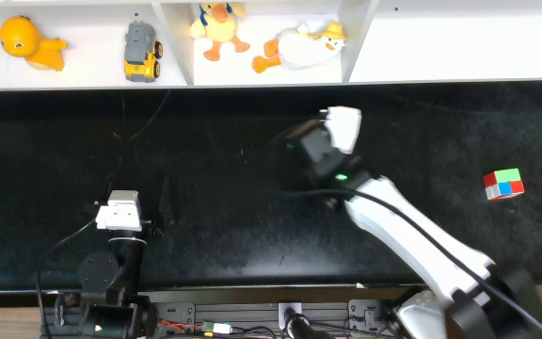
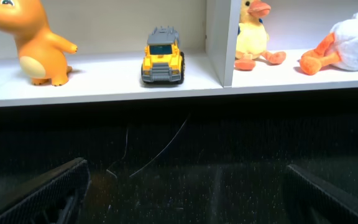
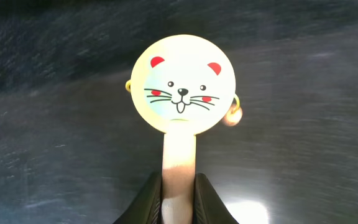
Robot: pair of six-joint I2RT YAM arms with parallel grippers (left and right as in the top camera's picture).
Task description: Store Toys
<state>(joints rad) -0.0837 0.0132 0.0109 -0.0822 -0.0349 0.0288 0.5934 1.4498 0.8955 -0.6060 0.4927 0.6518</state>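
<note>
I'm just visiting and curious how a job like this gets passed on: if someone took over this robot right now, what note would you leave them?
Left gripper: open and empty, near its arm's base, facing the shelf.
Right gripper: shut on the handle of the cat-face rattle, held over the black mat.
Done: orange figure and yellow truck stand in the shelf's left compartment; yellow duck and white duck are in the next one.
Left: shelve the rattle, then the colour cube lying on the mat at the right.
</note>
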